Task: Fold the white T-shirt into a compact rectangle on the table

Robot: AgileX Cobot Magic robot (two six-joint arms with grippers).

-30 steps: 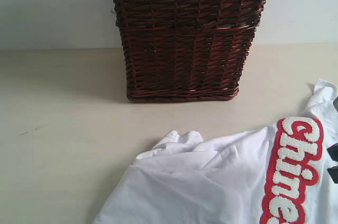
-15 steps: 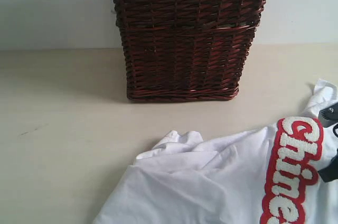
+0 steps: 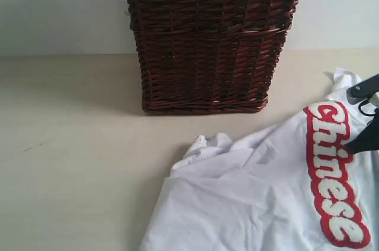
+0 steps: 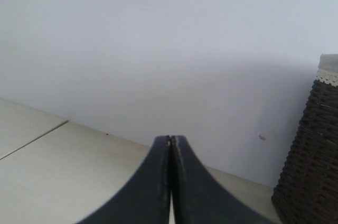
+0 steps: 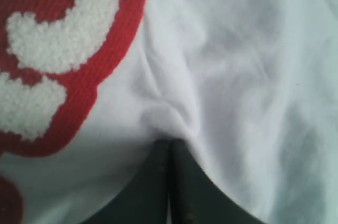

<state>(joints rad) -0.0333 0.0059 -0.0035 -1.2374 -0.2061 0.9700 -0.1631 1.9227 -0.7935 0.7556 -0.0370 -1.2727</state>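
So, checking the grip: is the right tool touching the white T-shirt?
Touching. The right wrist view shows the right tool shut on a puckered pinch of the white T-shirt.

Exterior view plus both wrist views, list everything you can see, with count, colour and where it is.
white T-shirt: one, white with red-outlined letters, rumpled on the table, in front and right of the basket.
wicker basket: one, dark brown with cream lace trim, at the table's back by the wall.
table: one, pale beige, under both.
wall: one, whitish, behind the table.
left claw: one, black, shut, empty, facing the wall.
right claw: one, black, shut on a pinch of T-shirt beside the lettering.
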